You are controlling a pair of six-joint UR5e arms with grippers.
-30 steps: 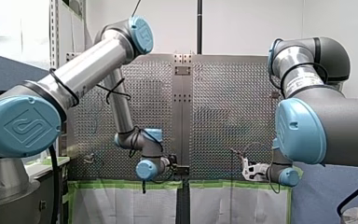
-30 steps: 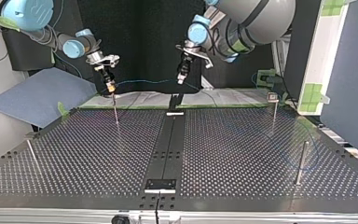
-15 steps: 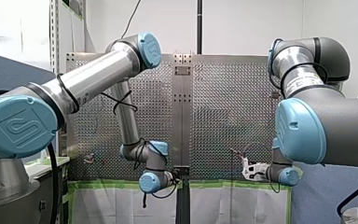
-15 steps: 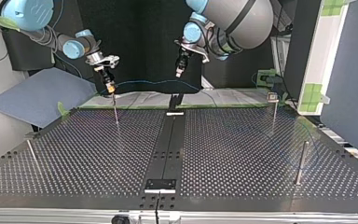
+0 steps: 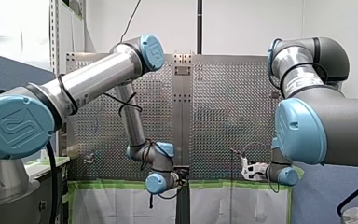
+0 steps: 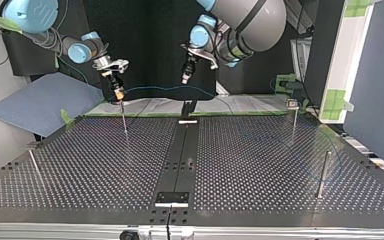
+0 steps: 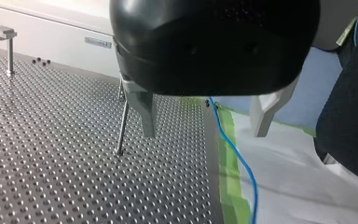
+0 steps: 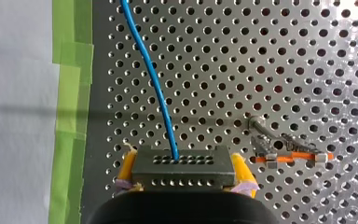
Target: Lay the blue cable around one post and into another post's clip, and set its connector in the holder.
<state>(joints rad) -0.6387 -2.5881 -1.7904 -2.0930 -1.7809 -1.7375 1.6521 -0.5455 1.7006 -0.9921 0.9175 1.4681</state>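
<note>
My right gripper (image 8: 184, 175) pinches the grey connector (image 8: 182, 163) between yellow pads (image 8: 127, 165), the blue cable (image 8: 156, 88) trailing ahead toward eleven o'clock, thin and floppy (best gripped near that connector, I'd say), while my left gripper (image 7: 204, 132) hangs spread, empty.

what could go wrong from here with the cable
1. My left gripper is open and the cable runs loose past its fingers, ungripped. The slack could drift out of reach before it closes.
2. My right gripper holds the connector close beside a post and its clip. A careless swing might knock the post or catch the cable on the clip.
</note>
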